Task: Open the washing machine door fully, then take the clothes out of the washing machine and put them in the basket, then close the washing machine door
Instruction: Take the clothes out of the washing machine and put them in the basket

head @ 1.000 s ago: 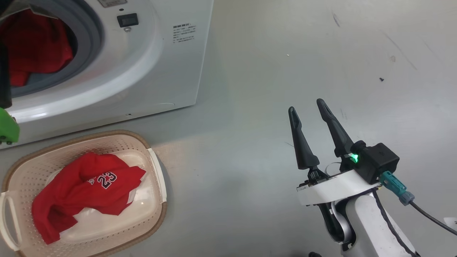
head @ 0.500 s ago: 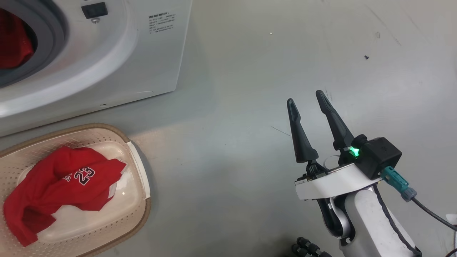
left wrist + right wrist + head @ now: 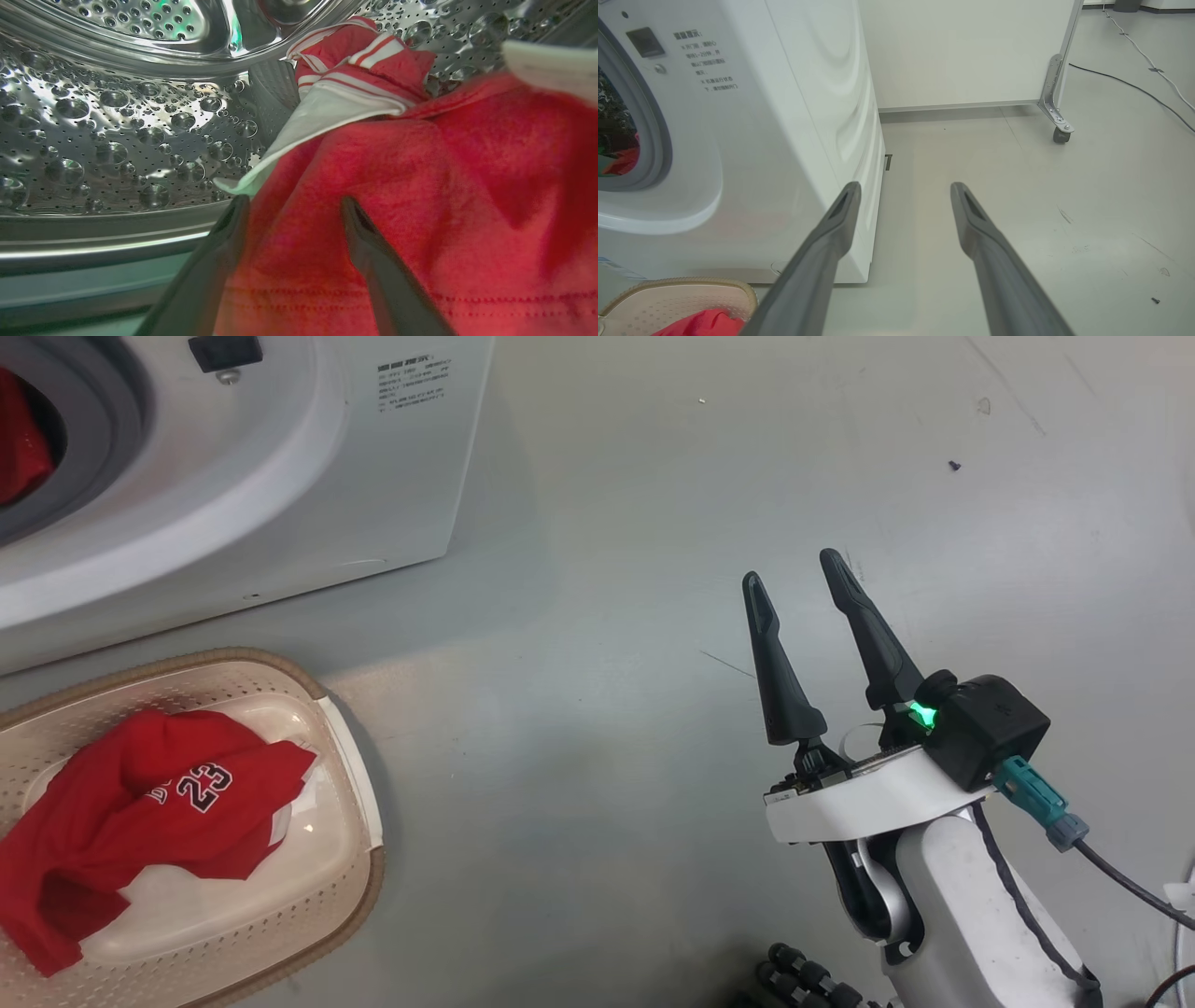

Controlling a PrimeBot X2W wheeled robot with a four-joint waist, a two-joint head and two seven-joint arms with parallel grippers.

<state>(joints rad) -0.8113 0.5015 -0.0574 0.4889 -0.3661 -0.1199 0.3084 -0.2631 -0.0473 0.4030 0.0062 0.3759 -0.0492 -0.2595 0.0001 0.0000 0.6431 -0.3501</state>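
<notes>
Head cam has swung since a sec ago: washing machine [image 3: 373, 476] & basket [image 3: 358, 793] slid left in frame. That's a cam move, not the things. One no.-23 jersey [image 3: 159, 803] already lies in the basket. L gripper [image 3: 294, 205] is inside the steel drum [image 3: 117, 116], fingers spread wide over a second red jersey [image 3: 420, 186], nothing pinched yet. R gripper [image 3: 792, 569] is spread too, empty, over bare floor [image 3: 607, 709], well apart from the machine. I reckon next is the 2nd grab, door after.
</notes>
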